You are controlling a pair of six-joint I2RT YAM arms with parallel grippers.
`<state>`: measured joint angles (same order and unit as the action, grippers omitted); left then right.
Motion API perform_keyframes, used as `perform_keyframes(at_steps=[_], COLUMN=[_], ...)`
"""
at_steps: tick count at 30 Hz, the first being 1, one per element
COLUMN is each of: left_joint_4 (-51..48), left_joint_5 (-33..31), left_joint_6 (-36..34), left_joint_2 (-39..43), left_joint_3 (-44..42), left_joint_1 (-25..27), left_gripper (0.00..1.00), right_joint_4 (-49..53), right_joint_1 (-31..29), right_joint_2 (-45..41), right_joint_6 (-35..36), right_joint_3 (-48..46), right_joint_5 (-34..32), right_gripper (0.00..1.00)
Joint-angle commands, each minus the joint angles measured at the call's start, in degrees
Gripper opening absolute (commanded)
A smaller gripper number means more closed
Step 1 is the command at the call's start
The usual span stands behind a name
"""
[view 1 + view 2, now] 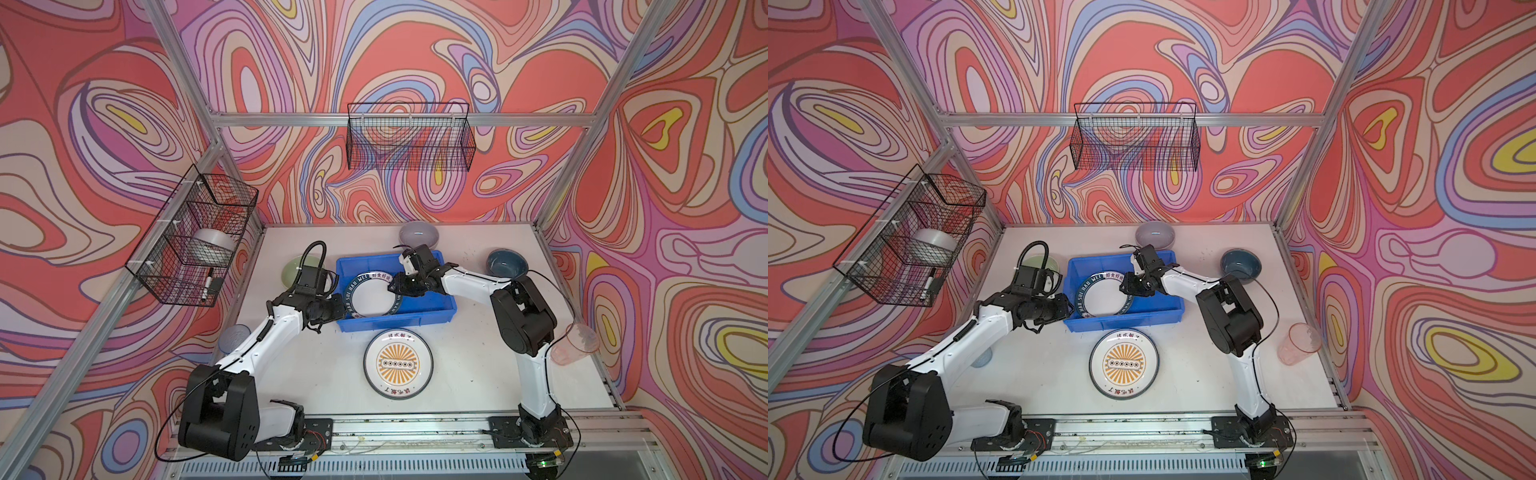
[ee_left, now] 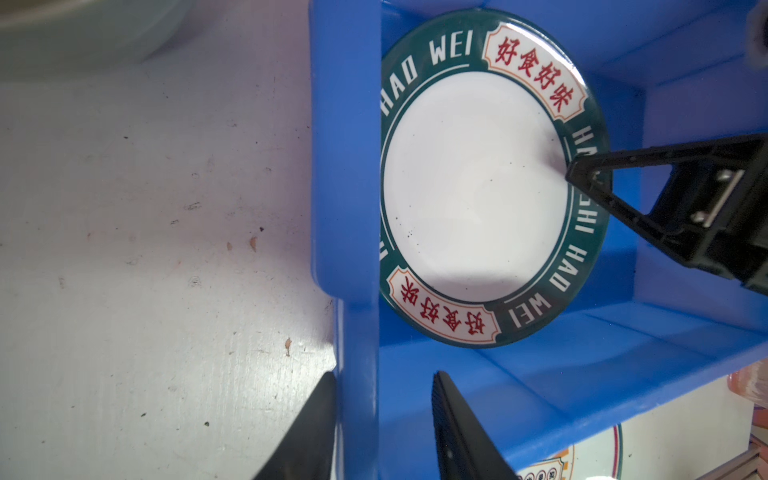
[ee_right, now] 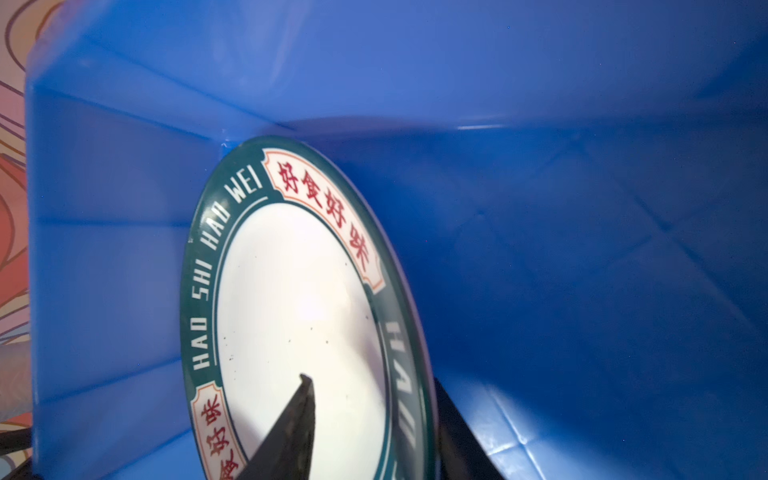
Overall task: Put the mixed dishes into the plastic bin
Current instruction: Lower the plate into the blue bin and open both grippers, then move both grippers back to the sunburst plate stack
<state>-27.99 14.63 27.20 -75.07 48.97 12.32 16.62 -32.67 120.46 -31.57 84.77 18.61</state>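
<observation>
White counter (image 1: 478, 365), bright blue plastic bin (image 1: 407, 322): our left pincer (image 2: 384, 376) gapes astride its wall, right pincer (image 3: 370, 378) astride the tilted green-rimmed round plate (image 1: 370, 299); retreating may snag both.

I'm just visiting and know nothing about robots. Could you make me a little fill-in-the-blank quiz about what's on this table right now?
1. The plate lying inside the blue bin has a dark ____ rim.
2. The orange sunburst plate lies on the ____, just outside the bin's front wall.
3. The left gripper has a finger on each side of one wall of the ____.
4. Only ____ dish lies in the bin.

Missing words: green; table; bin; one.
</observation>
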Motion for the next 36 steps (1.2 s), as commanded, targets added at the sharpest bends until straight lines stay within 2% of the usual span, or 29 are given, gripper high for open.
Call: perform_keyframes(at_steps=[1, 6, 11, 19, 26, 32, 36], left_joint_4=[0.40, -0.20, -2.02, -6.02, -7.34, -8.25, -9.09], left_joint_5=[1.53, 1.87, 1.63, 3.05, 10.89, 10.86, 7.03], left_joint_6=[-0.13, 0.13, 0.13, -0.49, -1.10, -0.18, 1.45], left_joint_2=[1.49, 2.50, 4.06, 9.32, 12.90, 16.04, 18.47], left_joint_3=[-0.55, -0.29, 0.51, 1.28, 0.14, -1.90, -3.47], left_joint_1=[-0.09, -0.09, -0.10, -0.02, 0.08, 2.11, 7.55], left_gripper=[0.47, 0.50, 0.51, 0.54, 0.54, 0.52, 0.50], right_joint_4=[2.06, 3.30, 4.71, 11.49, 11.97, 10.23, 11.16], right_joint_1=[-0.12, -0.12, -0.12, -0.12, -0.12, -0.12, -0.23], right_joint_2=[-1.34, -2.35, -4.96, -12.20, -24.61, -35.58, -42.64], right_joint_6=[2.24, 3.52, 5.60, 9.74, 9.79, 8.51, 6.83], right_joint_3=[1.71, 1.45, 0.88, 0.37, -9.30, -20.29, -26.54], right_joint_5=[-2.92, -4.22, -5.80, -8.91, -5.51, -1.04, 0.00], right_gripper=[0.47, 0.53, 0.63, 0.63, 0.63, 0.62, 0.61])
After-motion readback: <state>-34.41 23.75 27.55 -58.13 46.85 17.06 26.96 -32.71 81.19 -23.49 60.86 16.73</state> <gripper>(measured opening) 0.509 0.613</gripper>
